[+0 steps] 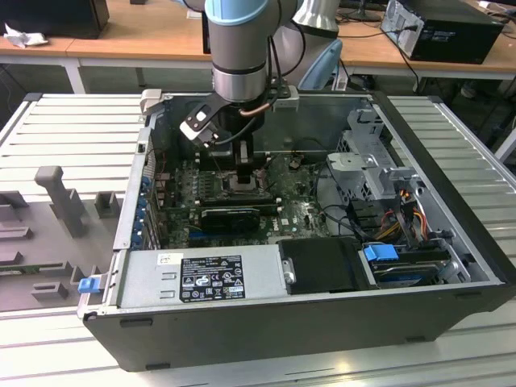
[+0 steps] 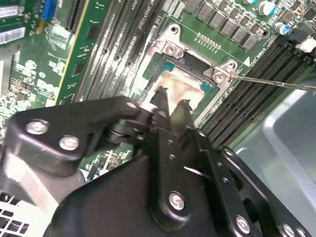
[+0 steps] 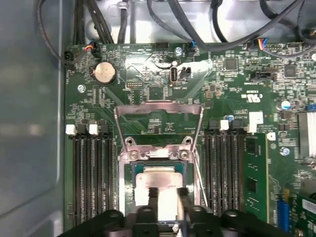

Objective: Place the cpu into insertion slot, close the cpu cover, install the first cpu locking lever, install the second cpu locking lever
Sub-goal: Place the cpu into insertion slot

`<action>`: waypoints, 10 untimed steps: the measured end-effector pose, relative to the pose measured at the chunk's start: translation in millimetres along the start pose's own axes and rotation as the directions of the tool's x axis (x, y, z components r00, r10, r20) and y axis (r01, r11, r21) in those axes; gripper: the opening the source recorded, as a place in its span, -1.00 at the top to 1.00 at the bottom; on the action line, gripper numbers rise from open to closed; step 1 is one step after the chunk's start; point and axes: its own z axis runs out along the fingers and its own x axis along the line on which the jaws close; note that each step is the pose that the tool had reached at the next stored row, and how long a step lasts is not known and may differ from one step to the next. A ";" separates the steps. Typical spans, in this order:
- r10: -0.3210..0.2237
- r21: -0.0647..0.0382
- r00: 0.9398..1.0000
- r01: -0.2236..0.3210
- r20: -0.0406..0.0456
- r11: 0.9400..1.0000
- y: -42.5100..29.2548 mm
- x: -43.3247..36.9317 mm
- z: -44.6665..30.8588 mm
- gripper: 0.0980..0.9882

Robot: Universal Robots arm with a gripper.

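Observation:
The cpu, a silvery square chip, lies flat in the insertion slot on the green motherboard, and shows in the second wrist view as well. The cpu cover, a thin grey frame with a large window, is swung back off the socket and stands open. A thin wire locking lever runs along one side of the socket. My gripper hangs just above the chip, inside the case. Its fingers stand a narrow gap apart with nothing between them.
Black memory slots flank the socket on both sides. A long black graphics card lies in front of the socket in the exterior view, then the power supply. Cables and a drive cage crowd the case.

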 end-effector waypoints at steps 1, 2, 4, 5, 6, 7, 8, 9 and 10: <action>-0.001 0.000 1.000 0.001 0.008 1.000 0.1 -0.4 -0.5 0.87; -0.001 0.000 1.000 0.001 0.012 1.000 0.1 -0.5 -0.8 0.87; -0.002 0.000 1.000 0.002 0.017 1.000 0.2 -0.5 -2.3 0.98; -0.001 0.000 1.000 0.001 0.017 1.000 0.3 -0.5 -2.6 0.98; -0.001 0.000 1.000 0.001 0.017 1.000 0.3 -0.5 -3.4 0.98; -0.001 0.000 1.000 0.001 0.017 1.000 0.3 -0.5 -3.9 0.98; -0.001 0.000 1.000 0.001 0.017 1.000 0.4 -0.5 -4.6 0.98; -0.001 0.000 1.000 0.001 0.017 1.000 0.5 -0.5 -6.4 0.98; -0.001 0.000 1.000 0.001 0.017 1.000 0.6 -0.5 -7.2 0.98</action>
